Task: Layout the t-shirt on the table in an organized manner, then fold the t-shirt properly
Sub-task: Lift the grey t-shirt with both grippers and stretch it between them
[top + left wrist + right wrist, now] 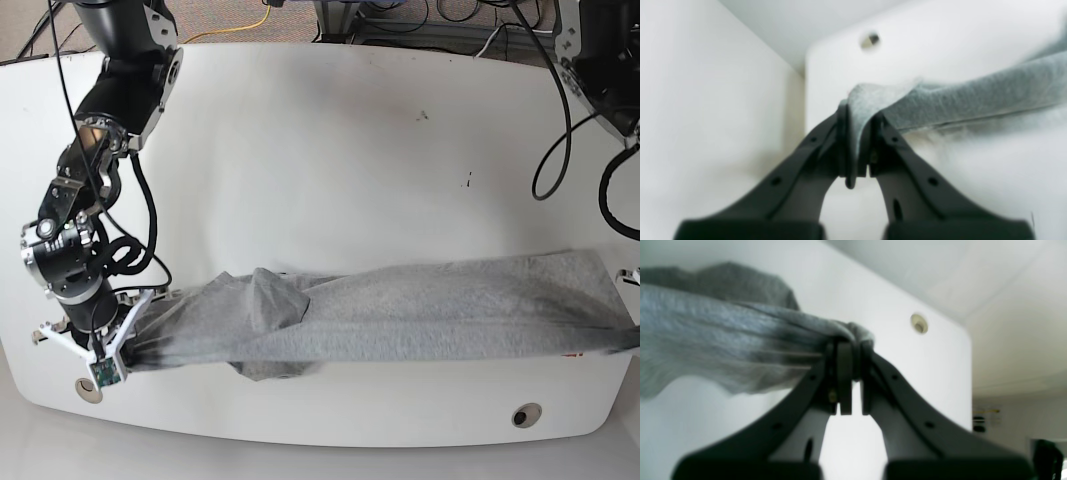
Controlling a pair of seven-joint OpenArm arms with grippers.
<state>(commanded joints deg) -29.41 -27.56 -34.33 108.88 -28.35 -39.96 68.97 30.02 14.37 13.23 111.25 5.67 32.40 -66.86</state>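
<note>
Item: heather-grey wrinkly cotton t-shirt (400, 310), stretched in long band along near edge of glossy white surface (320, 150); long axis runs gripper to gripper. Right gripper (851, 350) clenched on bunched end of fabric, by grommet hole (919, 324). Left gripper (858, 113) clenched on opposite end. Cloth lies inward from each gripper; neither arm nearer. Middle sags, rumpled; spreading judged unfinished.

The soft cotton t-shirt (400, 320) is heather grey, finely flecked, plain on its visible side. The glossy tabletop (330, 150) is white with tiny dark specks. Both matte plastic pincers are black.
</note>
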